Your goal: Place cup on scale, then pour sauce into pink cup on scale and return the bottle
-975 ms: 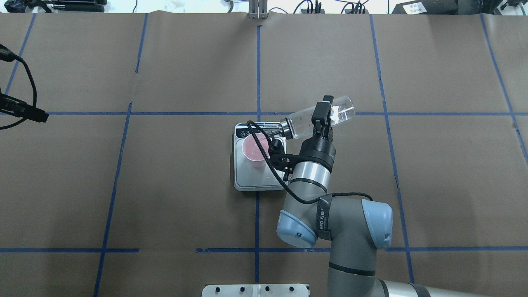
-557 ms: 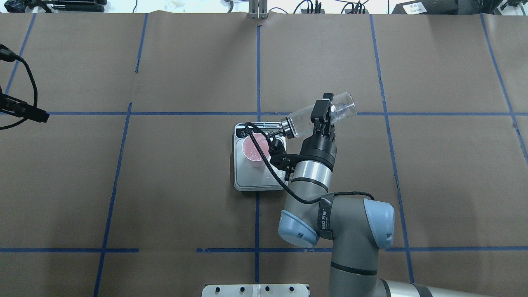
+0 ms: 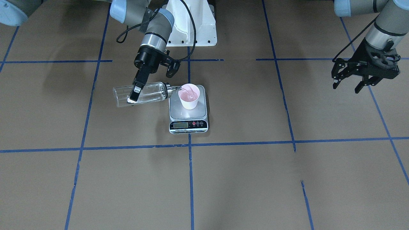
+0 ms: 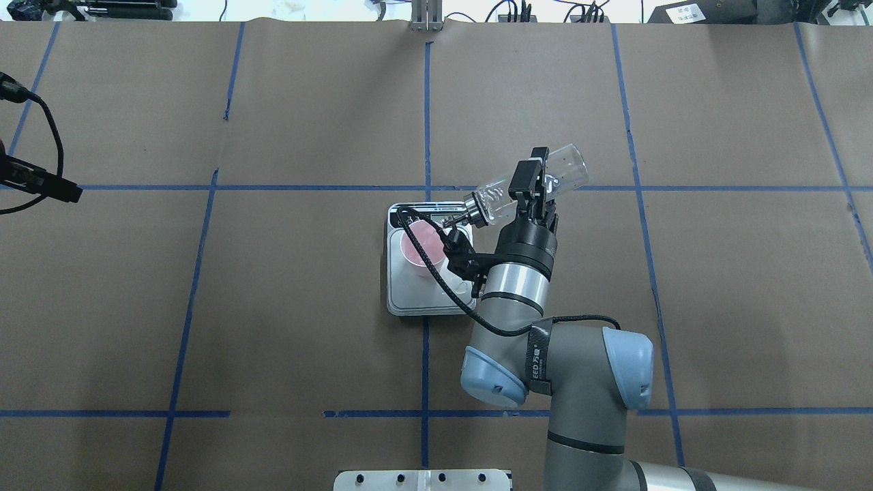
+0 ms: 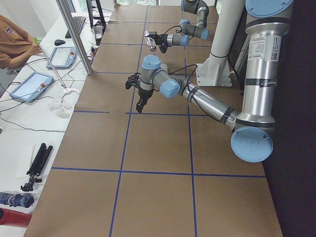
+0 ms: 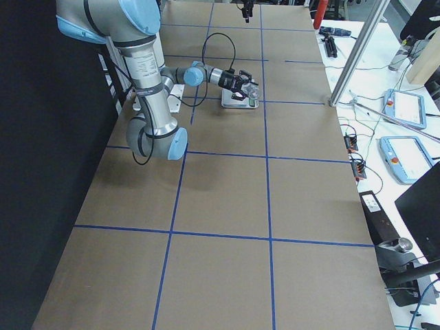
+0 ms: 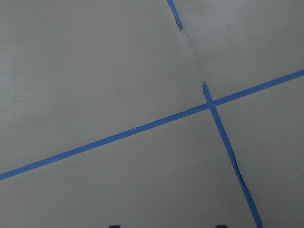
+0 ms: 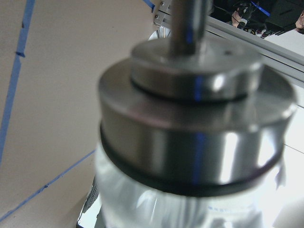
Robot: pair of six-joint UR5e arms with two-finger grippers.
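Note:
The pink cup [image 3: 189, 95] stands upright on the silver platform of the scale [image 3: 177, 110]. My right gripper [image 3: 132, 95] is shut on the clear glass bottle [image 3: 150, 92], which lies tilted almost flat with its metal spout over the cup's rim. Clear sauce shows in the bottle's neck end and inside the cup. From overhead, the bottle [image 4: 563, 170] slants from the right gripper [image 4: 535, 176] down toward the cup [image 4: 417, 247] on the scale [image 4: 423, 296]. The bottle's cap [image 8: 194, 128] fills the right wrist view. My left gripper [image 3: 346, 88] hangs open and empty, far off to the side.
Brown paper with blue tape lines [image 7: 142, 126] covers the table. The right arm's cable [image 4: 436, 266] loops over the scale. A person and tablets [image 5: 32, 84] are at a side bench beyond the table's far edge.
The bottle's base has swung farther up and away, so the bottle tilts more steeply toward the cup. The spout stays over the cup. The left arm has not moved.

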